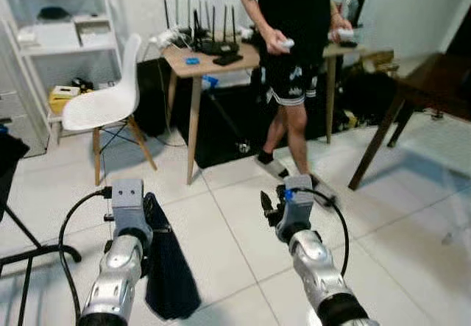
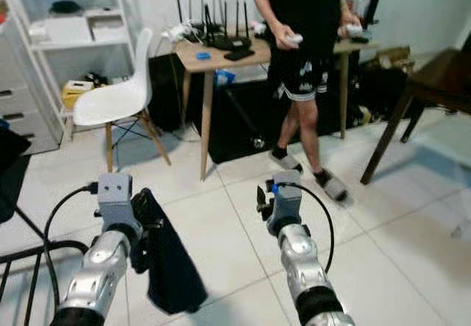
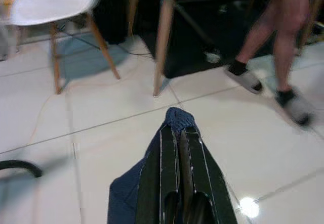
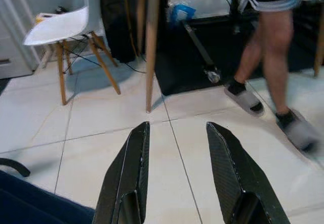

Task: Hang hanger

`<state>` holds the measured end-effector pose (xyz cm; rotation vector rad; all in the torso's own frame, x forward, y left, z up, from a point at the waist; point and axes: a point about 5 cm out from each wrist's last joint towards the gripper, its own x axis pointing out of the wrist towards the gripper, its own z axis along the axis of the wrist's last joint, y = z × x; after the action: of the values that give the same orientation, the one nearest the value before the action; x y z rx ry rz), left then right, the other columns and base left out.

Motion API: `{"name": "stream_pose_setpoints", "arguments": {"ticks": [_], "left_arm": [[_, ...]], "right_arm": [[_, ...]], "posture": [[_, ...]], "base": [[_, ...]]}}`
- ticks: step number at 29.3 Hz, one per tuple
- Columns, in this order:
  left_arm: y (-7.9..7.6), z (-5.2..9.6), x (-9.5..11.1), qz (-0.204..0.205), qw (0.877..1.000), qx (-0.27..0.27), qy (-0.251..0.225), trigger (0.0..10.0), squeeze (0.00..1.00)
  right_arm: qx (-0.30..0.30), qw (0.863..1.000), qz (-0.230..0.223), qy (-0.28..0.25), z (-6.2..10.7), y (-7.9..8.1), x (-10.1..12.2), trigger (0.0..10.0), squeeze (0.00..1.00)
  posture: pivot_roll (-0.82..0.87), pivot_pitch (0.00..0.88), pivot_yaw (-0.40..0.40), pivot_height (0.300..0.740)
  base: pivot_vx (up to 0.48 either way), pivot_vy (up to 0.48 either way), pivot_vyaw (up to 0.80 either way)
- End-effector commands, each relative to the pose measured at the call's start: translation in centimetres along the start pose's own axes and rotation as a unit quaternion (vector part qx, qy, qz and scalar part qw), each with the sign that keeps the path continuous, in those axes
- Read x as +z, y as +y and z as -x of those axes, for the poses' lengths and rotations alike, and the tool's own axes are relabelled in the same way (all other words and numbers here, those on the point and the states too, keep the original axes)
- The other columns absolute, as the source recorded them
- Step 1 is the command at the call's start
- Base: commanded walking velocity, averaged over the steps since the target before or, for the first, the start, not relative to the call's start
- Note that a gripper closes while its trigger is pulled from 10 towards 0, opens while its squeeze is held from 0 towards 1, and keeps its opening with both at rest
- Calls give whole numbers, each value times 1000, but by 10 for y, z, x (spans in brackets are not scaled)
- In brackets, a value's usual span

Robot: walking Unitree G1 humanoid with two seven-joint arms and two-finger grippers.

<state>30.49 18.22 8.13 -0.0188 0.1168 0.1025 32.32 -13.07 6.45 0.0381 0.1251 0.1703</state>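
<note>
A dark blue garment (image 1: 171, 271) hangs down from my left gripper (image 3: 178, 129), low on the left over the tiled floor. The left fingers (image 3: 167, 168) are shut together with the blue cloth (image 3: 126, 204) bunched around their tips. A thin metal piece (image 1: 161, 229) sticks out beside the cloth; I cannot tell if it is the hanger. My right gripper (image 4: 177, 128) is held out over the floor at about the same height, open, with only tiles between its fingers (image 4: 130, 173).
Black tubular legs of a stand (image 1: 37, 252) run along the floor at the far left. Ahead are a white chair (image 1: 103, 101), a wooden table (image 1: 206, 57) with routers, a person (image 1: 294, 46) holding controllers, and a dark table (image 1: 427, 83) at right.
</note>
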Motion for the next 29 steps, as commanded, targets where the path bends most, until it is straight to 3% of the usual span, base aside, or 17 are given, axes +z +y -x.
{"name": "stream_pose_setpoints", "arguments": {"ticks": [1,5,9,12,19,22,23,29], "left_arm": [[-10,-5,5,-2,1000,-16,-3,10000,0],[-10,-7,11,-23,999,-27,-15,10000,0],[-3,-7,20,-16,999,-29,-29,10000,0],[-1,-9,21,-29,999,-27,-30,10000,0],[0,-15,26,-14,999,-16,-36,10000,0],[-1,-15,26,-12,999,-19,-38,10000,0],[-2,-14,24,-15,999,-19,-40,10000,0],[0,-11,24,-16,999,-9,-38,10000,0]], "right_arm": [[-15,1000,-5,-6,0,-5,2,10000,0],[-12,1000,-4,1,-1,-5,0,10000,0],[-6,1000,7,-10,-5,-4,6,10000,0],[-17,1000,4,-21,-6,-9,11,10000,0],[-38,999,3,-23,-8,-22,17,10000,0],[-36,999,4,-21,-9,-21,16,10000,0],[-33,999,0,-13,-9,-20,12,10000,0],[-5,1000,8,-15,-15,-9,18,10000,0]], "posture": [[73,0,-14,740],[109,0,-11,740],[93,0,3,740],[100,0,-1,740],[85,0,-16,740],[85,0,-16,740],[110,0,-58,740],[111,0,-19,740]], "base": [[0,0,-800],[0,0,-800],[0,0,-800],[0,0,-800],[0,0,-800],[0,0,-800],[0,0,-800],[0,0,-800]]}}
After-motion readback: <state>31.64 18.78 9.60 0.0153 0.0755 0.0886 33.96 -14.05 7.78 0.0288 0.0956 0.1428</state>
